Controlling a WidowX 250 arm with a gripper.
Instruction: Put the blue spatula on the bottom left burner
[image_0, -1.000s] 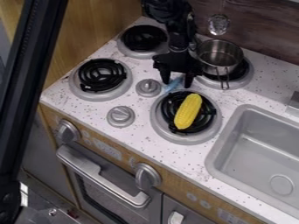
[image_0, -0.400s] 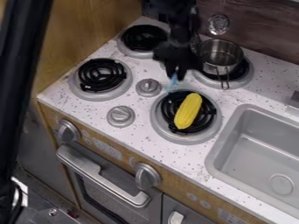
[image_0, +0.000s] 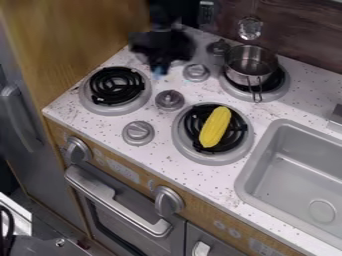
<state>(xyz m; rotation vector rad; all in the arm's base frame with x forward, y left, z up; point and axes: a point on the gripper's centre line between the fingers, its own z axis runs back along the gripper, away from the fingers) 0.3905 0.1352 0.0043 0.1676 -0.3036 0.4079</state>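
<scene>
The black gripper (image_0: 160, 66) hangs over the back left burner, above and to the right of the bottom left burner (image_0: 116, 89). Its fingers are closed on the blue spatula (image_0: 158, 72), of which only a small blue bit shows below the fingertips. The rest of the spatula is hidden by the gripper. The bottom left burner has a black coil with nothing lying on it.
A yellow corn cob (image_0: 215, 127) lies on the front right burner (image_0: 212, 157). On the back right burner stands a metal pot (image_0: 251, 61), its handle toward the front. Stove knobs (image_0: 169, 100) rise between the burners. The sink (image_0: 294, 175) is at the right.
The gripper closed on the blue spatula beside the front right burner, lifted it and moved left and back. The dark arm part at the left edge has left the view.
</scene>
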